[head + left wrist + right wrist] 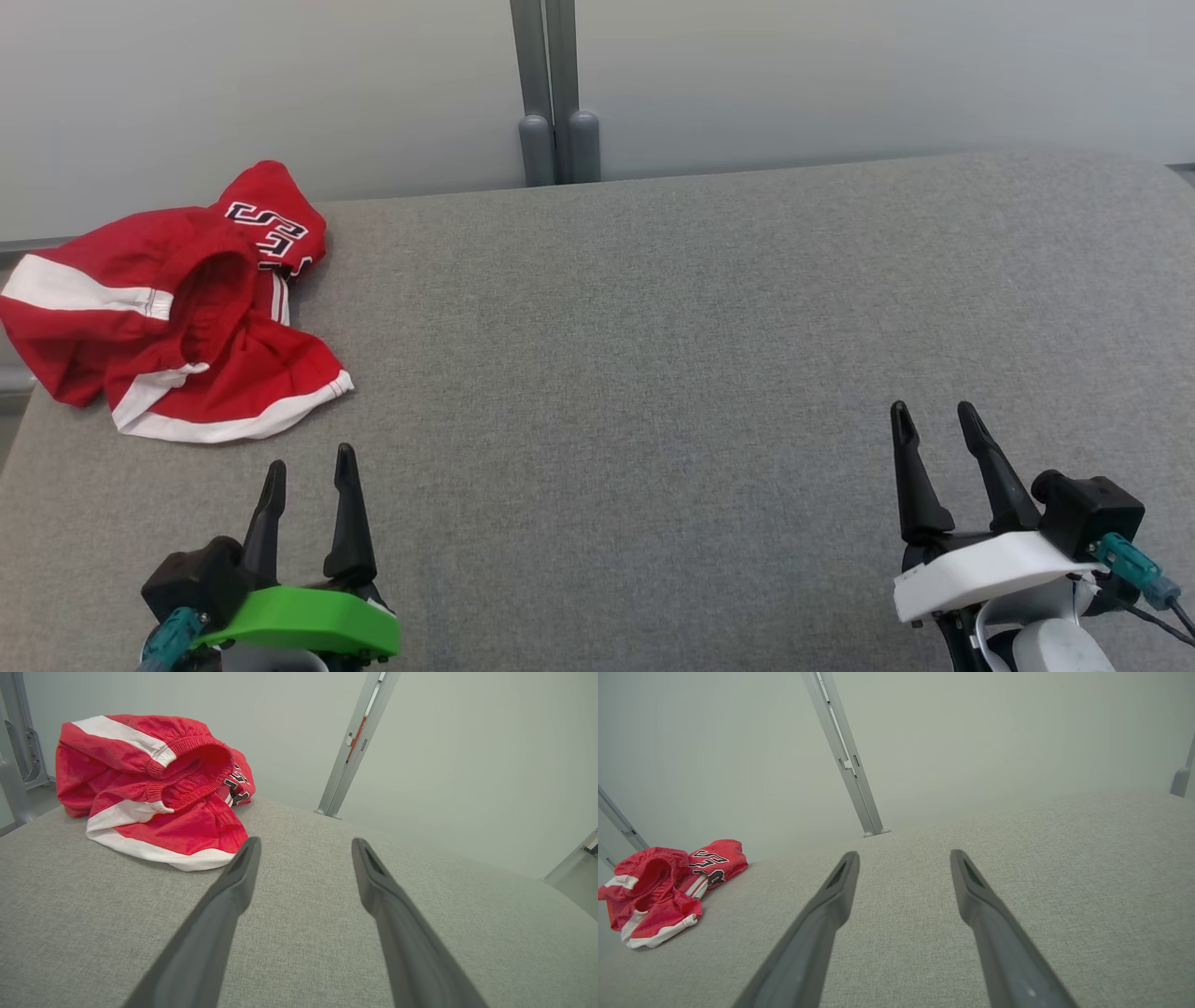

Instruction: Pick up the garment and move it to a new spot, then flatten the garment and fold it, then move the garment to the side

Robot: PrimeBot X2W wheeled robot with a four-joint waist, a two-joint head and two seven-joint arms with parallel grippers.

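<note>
Red cloth garment (187, 308) with white bands: soft fabric, faint sheen, with a ribbed, gathered elastic edge. Grey upholstered counter (653, 373): coarse woven cloth, matt, slightly rough. Long dark fingers (219, 914): smooth, matt, plastic-looking. Green cover (299, 623) on left gripper (310, 456): glossy moulded plastic. White cover (990, 565) on right gripper (932, 406): smooth plastic, satin. Grey upright post (551, 84): smooth painted metal. Pale wall panels (840, 75): smooth, matt.

The garment (177, 308) is a pair of red shorts with white stripes and black and white letters. It lies in a crumpled heap, not flat, with the stretchy waist open. It sits at about 10 o'clock on the gray top, hanging over the left edge.
</note>
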